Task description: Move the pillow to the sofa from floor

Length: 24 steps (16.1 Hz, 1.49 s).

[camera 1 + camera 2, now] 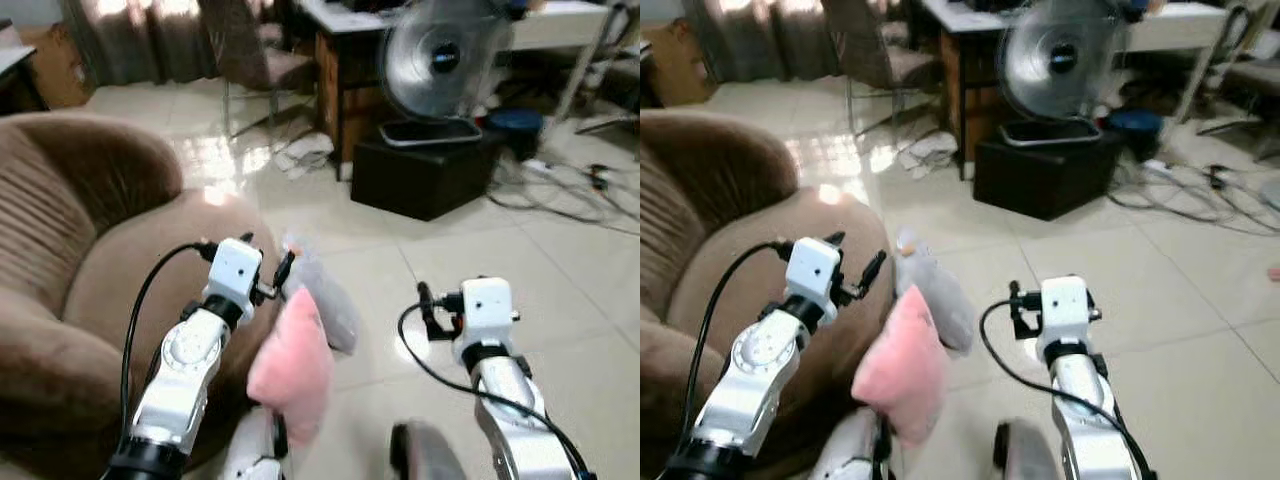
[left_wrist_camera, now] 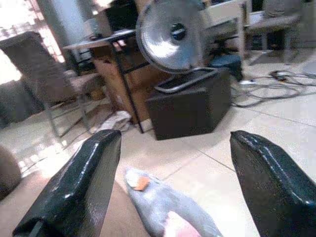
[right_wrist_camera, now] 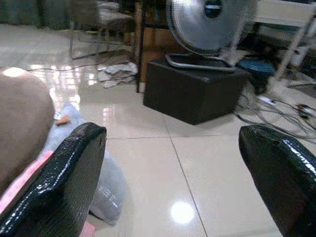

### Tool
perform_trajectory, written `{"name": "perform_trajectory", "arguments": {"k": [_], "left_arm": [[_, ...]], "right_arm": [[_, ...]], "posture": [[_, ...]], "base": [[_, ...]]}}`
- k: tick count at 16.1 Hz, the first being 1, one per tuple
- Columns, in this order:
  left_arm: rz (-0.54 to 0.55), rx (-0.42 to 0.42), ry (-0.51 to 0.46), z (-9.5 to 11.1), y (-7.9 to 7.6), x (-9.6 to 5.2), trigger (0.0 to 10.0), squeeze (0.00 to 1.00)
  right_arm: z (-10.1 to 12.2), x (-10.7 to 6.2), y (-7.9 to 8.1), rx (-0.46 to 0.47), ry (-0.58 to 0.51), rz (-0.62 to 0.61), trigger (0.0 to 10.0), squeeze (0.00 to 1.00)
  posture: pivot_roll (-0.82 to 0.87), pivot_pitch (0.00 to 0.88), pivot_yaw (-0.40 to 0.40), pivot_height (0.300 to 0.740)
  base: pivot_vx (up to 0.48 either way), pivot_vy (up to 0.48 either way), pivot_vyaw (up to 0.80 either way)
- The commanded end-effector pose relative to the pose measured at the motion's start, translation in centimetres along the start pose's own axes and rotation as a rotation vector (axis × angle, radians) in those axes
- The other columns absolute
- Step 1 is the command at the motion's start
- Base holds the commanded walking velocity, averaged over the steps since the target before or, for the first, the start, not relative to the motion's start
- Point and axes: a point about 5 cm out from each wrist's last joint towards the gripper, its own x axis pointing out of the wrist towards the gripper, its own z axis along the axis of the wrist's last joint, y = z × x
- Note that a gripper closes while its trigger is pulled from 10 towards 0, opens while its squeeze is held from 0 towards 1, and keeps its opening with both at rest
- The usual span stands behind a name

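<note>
You are looking at a pillow [image 1: 292, 372] that is leaning on end against the rounded front of the brown sofa [image 1: 60, 290], its lower edge down toward the floor [image 1: 540, 260] — the pillow is pink, with a separate grey plush toy behind it. Its long axis is running roughly upright and tilting slightly: the pink upper corner is pointing away from you toward the fan [image 1: 440, 60], the pink lower end toward the robot's legs.

Your left gripper [image 1: 268, 278] is hovering just beside the pillow's upper edge, fingers [image 2: 79, 192] spread wide and holding nothing. Your right gripper [image 1: 424, 310] is also standing released, well apart from the pillow over bare tile.

Risks, as judged from here:
- The pillow is only propped — a nudge from the left fingers could be tipping it flat onto the floor.
- A one-sided pinch on soft fabric could be slipping during the lift.
- The sofa front is crowding the left arm, so a collision is possible while reaching in.
</note>
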Motion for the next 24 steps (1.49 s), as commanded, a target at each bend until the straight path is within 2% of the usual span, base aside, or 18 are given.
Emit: {"name": "perform_trajectory", "arguments": {"k": [1, 8, 12, 18, 21, 24], "left_arm": [[-0.004, 0.003, -0.003, 0.14, 0.02, 0.15, 10.0, 0.00], [-0.005, 0.013, -0.001, 0.15, 0.08, 0.65, 10.0, 0.00], [-0.014, 0.015, 0.005, -0.02, 0.02, 0.85, 10.0, 0.00], [-0.009, 0.019, 0.008, -0.17, 0.17, 0.95, 10.0, 0.00], [-0.021, 0.022, 0.008, -0.24, 0.04, 0.99, 10.0, 0.00], [-0.023, 0.024, 0.009, -0.29, 0.06, 0.95, 10.0, 0.00]], "right_arm": [[0.09, 0.07, -0.27, -0.011, 0.000, -0.014, 10.0, 0.00], [-0.05, 0.20, -0.25, 0.004, 0.013, -0.020, 10.0, 0.00], [-0.09, 0.27, -0.22, 0.006, 0.015, -0.021, 10.0, 0.00], [-0.14, 0.38, -0.10, -0.005, 0.015, -0.006, 10.0, 0.00], [-0.42, 0.30, -0.12, 0.002, 0.025, -0.003, 10.0, 0.00], [-0.52, 0.31, -0.16, -0.005, 0.027, -0.006, 10.0, 0.00]], "posture": [[-0.04, 0.018, 0.046, 0.612], [-0.04, 0.030, 0.047, 0.612], [-0.04, 0.030, 0.048, 0.612], [-0.04, 0.031, 0.045, 0.612], [-0.04, 0.032, 0.047, 0.612], [-0.03, 0.033, 0.050, 0.612]], "base": [[0.000, 0.000, 0.00], [0.243, 0.000, 0.00], [0.338, 0.000, -0.51], [0.341, 0.000, 0.00], [0.314, 0.000, -0.66], [0.300, 0.000, 0.00]]}}
